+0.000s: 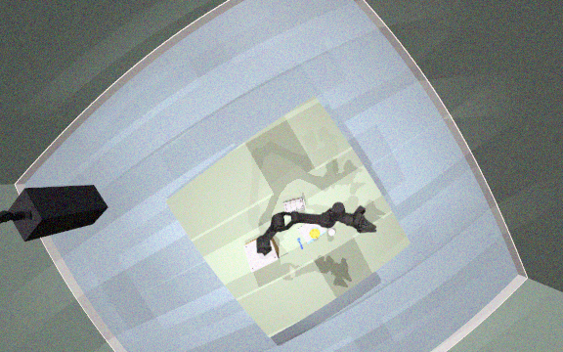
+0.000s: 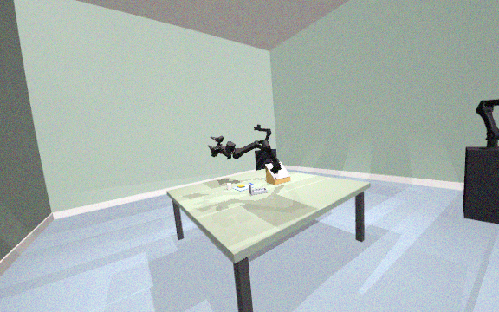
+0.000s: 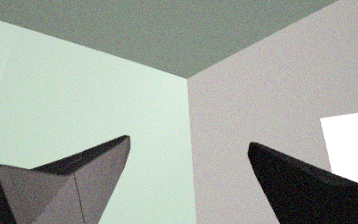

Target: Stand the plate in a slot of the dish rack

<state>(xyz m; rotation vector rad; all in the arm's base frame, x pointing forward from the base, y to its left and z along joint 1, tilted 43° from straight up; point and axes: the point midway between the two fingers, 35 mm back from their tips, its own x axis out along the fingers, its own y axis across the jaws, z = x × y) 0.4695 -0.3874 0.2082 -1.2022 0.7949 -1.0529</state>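
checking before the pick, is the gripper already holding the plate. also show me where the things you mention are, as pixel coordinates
No, the fingertips of the gripper [image 1: 372, 227] [image 2: 210, 143] [image 3: 189, 141] stand wide apart in the wrist view, with only walls visible between them.
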